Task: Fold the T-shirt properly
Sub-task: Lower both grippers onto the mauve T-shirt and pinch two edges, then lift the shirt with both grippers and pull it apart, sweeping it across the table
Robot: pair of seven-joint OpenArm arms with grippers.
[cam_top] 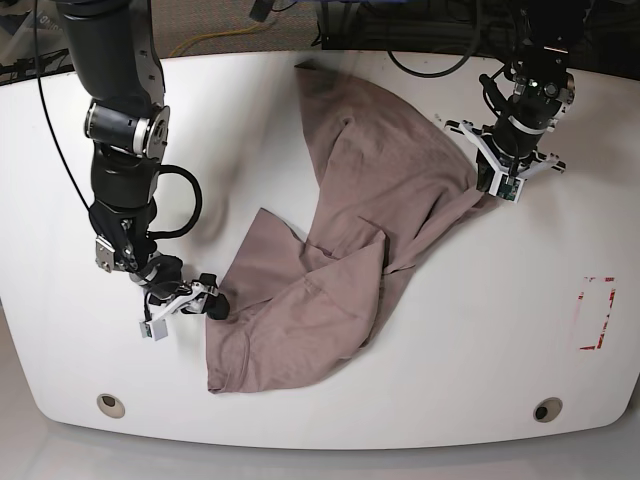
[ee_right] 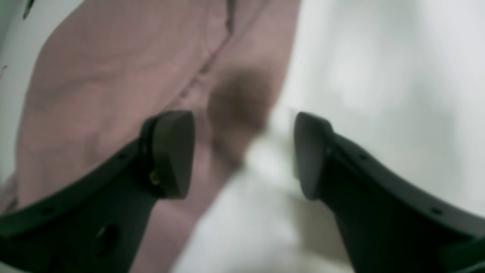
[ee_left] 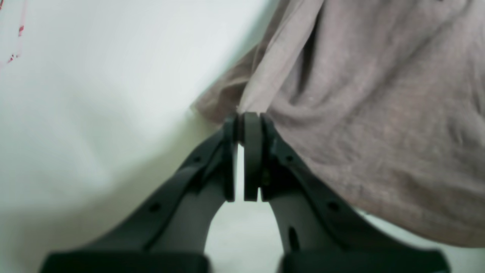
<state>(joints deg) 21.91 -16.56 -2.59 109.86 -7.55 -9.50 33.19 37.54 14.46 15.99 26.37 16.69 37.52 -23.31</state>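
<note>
White table [cam_top: 450,340] bare beyond T-shirt [cam_top: 350,260]; left jaws pinch its edge, right jaws apart.

Plain dusty mauve-brown T-shirt [cam_top: 350,230], no print, white table [cam_top: 480,330], red outlined rectangle [cam_top: 594,313] at 3 o'clock, black grippers, yellow cable [cam_top: 215,40] at 12 o'clock

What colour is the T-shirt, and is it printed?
The T-shirt is plain dusty mauve-brown with no print visible; the base view shows it best.
</note>
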